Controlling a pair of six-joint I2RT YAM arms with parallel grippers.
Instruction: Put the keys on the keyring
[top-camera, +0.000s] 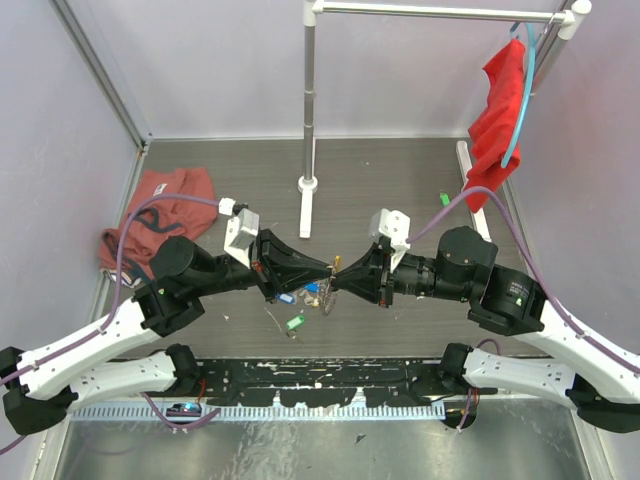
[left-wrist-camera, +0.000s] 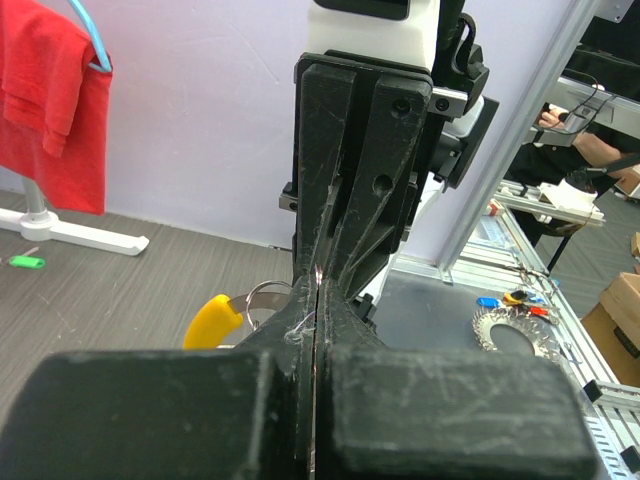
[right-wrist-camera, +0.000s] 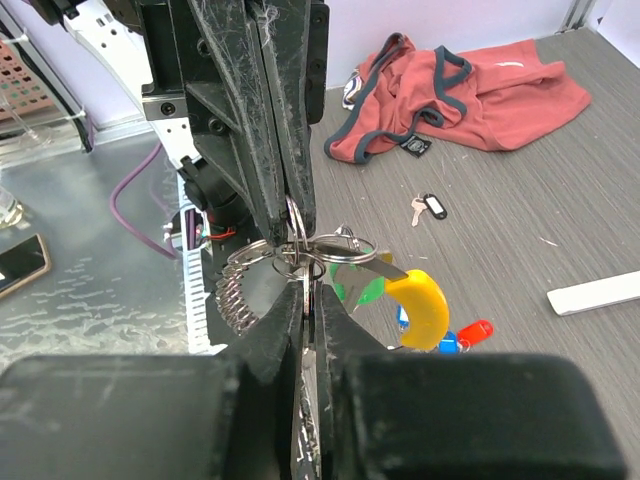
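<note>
Above the table's middle my two grippers meet tip to tip. My left gripper (left-wrist-camera: 318, 285) is shut on the thin wire of the keyring (right-wrist-camera: 236, 290), a coiled silvery loop with a curved yellow section (right-wrist-camera: 421, 305). My right gripper (right-wrist-camera: 308, 292) is shut on the metal blade of a key whose small ring (right-wrist-camera: 300, 252) overlaps the keyring. Green (right-wrist-camera: 366, 290), blue (right-wrist-camera: 447, 342) and red (right-wrist-camera: 475, 330) tagged keys lie on the table below the yellow section. From above, the keyring (top-camera: 312, 291) dangles under the fingertips.
A green-tagged key (top-camera: 295, 322) lies on the table near the arms, another (top-camera: 441, 198) at the back right. A black-tagged key (right-wrist-camera: 431, 207) lies near a crumpled pink garment (top-camera: 160, 215). A white stand (top-camera: 308, 185) rises behind, with a red cloth (top-camera: 497, 120) hanging from its rail.
</note>
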